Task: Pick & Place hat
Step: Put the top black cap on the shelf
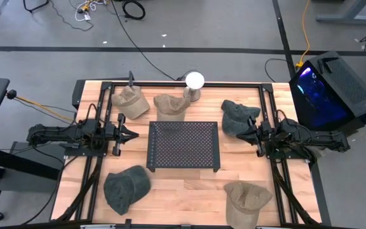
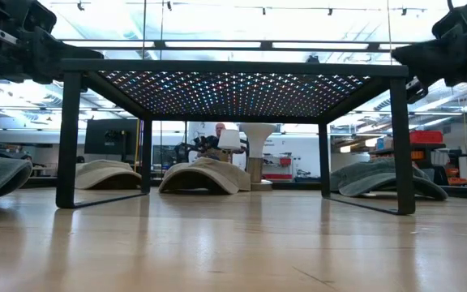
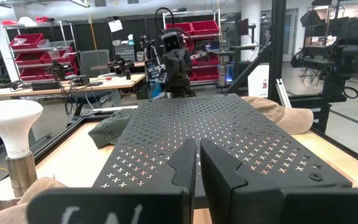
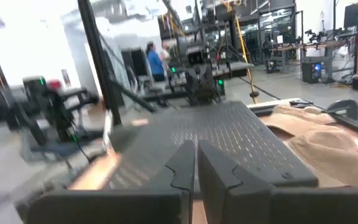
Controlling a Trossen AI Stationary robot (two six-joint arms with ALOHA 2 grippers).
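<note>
Five hats lie on the wooden table around a black perforated stand (image 1: 183, 145). Two are tan, at the far left (image 1: 130, 100) and far middle (image 1: 170, 105). One is dark green at the far right (image 1: 237, 116), one dark green at the near left (image 1: 126, 187), and one tan at the near right (image 1: 246, 200). My left gripper (image 1: 134, 134) is shut and empty at the stand's left side, pointing at it. My right gripper (image 1: 245, 132) is shut and empty at the stand's right side, over the near edge of the far-right green hat. The low view shows both grippers raised to about the stand's top.
A white bulb-shaped lamp (image 1: 194, 81) stands at the far edge between the hats. Black rails (image 1: 100, 114) run along the table's left and right sides. A lit computer case (image 1: 332, 89) stands off the table's right. Bare wood shows in front of the stand (image 1: 183, 191).
</note>
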